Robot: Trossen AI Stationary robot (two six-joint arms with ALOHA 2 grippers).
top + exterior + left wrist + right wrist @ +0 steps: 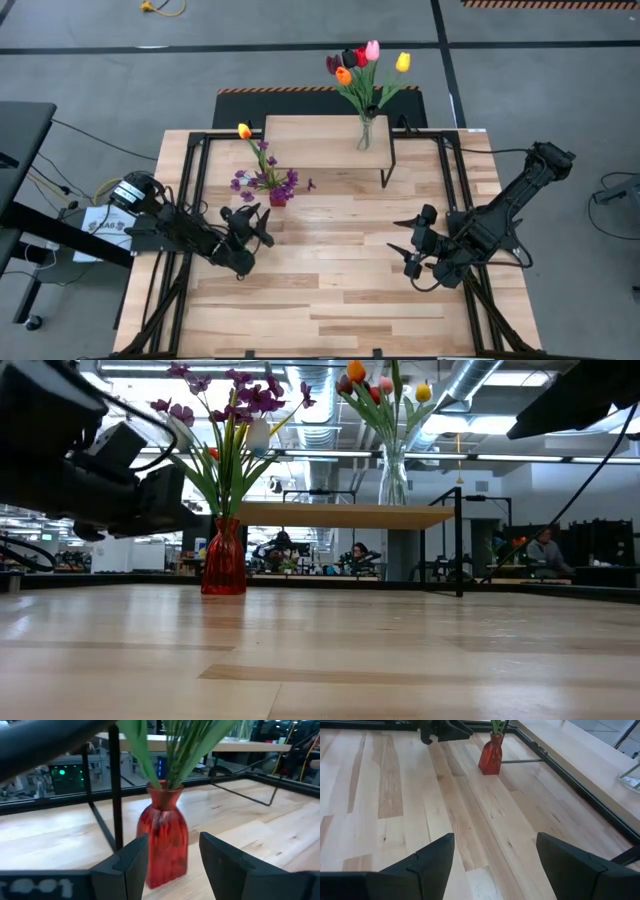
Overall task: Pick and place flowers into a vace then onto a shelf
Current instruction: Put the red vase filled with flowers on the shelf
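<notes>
So there are two vases on the go here. The red vase point(277, 197) sits on the wooden counter point(330, 290), just beside the front left leg of the shelf point(320, 140). It holds purple sprigs point(262, 180) plus one yellow-orange tulip point(244, 131) sticking up on a long stem. From the low view you can see the red vase point(224, 558) standing upright on the boards, leaves fanning out above its neck.

The left hand point(252, 224) is right by that red vase, hovering just short of it on the counter side. In the left wrist view the two dark fingers point(131, 865) stand apart, with the red vase point(165, 840) in the gap just ahead of them, not touching it as far as I can tell. So: open, gripping nothing.

The other bunch of flowers point(362, 68) — red, pink, orange, yellow and a dark one — is in a clear glass vase point(365, 135) that's on top of the shelf, toward its right end. Low view shows the glass vase point(392, 478) upright on the plank.

The right hand point(411, 246) is parked over the counter on the right side, well apart from both vases. Its fingers point(430, 862) are spread wide with only bare boards between them, holding nothing. That same view shows the red vase point(491, 755) far off across the counter, with the left hand point(442, 730) next to it.
</notes>
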